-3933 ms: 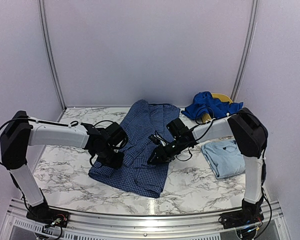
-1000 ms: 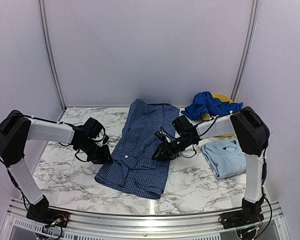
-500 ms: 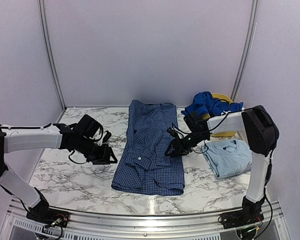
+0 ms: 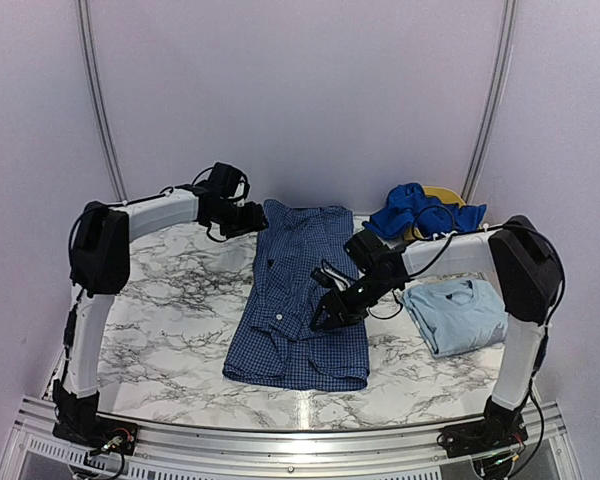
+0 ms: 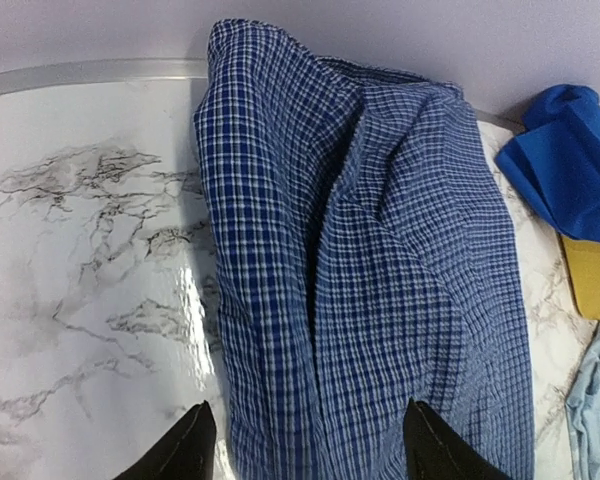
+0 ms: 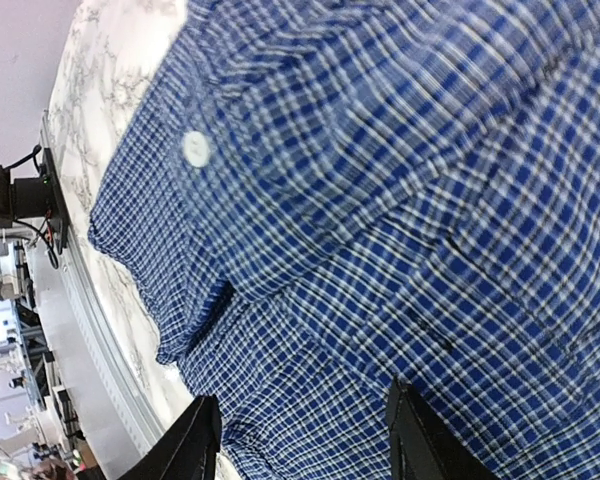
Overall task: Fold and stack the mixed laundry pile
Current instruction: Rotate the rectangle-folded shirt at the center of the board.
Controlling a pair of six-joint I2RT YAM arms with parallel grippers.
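Lying lengthwise down the middle of the marble bench (image 4: 160, 320): navy-and-white checked shirt (image 4: 295, 300), folded narrow, hem end nearest the arm bases, collar end pointing toward the back wall. One white button showing on the near half in the right wrist view.

Sitting low at the shirt's right edge, about midway along: right hand (image 4: 327, 312), fingers (image 6: 198, 445) standing apart over the check cloth, nothing pinched between them. Touching the fabric or just clear of it: cannot tell.

Lying just right of that hand, apart from the shirt: pale sky-blue T-shirt (image 4: 455, 315), folded flat.

Hanging farther back, at the shirt's far left corner: left hand (image 4: 258, 218), fingers (image 5: 185, 452) spread wide above the cloth, gripping nothing.

Sitting at the far right, close to the wall: bright royal-blue piece (image 4: 418, 212), bunched up, draping over a small yellow basket (image 4: 448, 192).
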